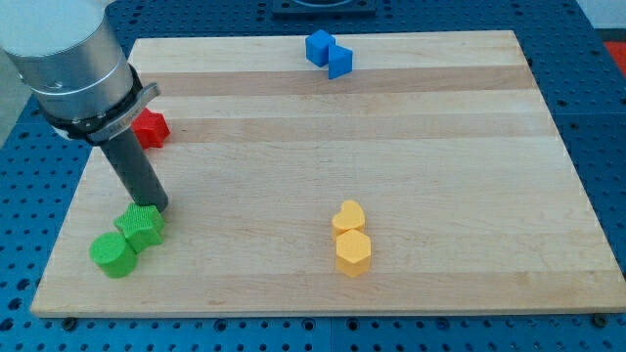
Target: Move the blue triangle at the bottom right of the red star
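My tip [156, 207] is touching the green plastic star [142, 225] at lower left, risking dragging it; there is no pincer, and the blue plastic triangle [339, 63] is sitting far off at the top

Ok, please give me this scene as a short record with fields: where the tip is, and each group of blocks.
tip: my tip at the view's lower left, touching the top of the green star
green blocks: star and green cylinder, side by side
red block: at left edge, partly hidden by the arm
blue blocks: blue cube and blue triangle, top centre, touching
yellow blocks: yellow heart above yellow hexagon
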Tool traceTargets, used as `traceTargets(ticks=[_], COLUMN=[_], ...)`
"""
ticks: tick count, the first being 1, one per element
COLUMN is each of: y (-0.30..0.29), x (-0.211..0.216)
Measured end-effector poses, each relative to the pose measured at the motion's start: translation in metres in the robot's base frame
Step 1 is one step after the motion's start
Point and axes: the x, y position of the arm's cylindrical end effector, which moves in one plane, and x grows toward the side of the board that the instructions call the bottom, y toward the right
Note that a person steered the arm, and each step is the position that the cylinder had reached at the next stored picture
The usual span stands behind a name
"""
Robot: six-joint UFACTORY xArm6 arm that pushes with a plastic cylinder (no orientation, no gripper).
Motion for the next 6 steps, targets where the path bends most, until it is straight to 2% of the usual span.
traceTargets(ticks=[2, 3, 4, 6], y=[0.01, 0.05, 0.104, 0.199], x=[-0.011, -0.032, -0.063, -0.155])
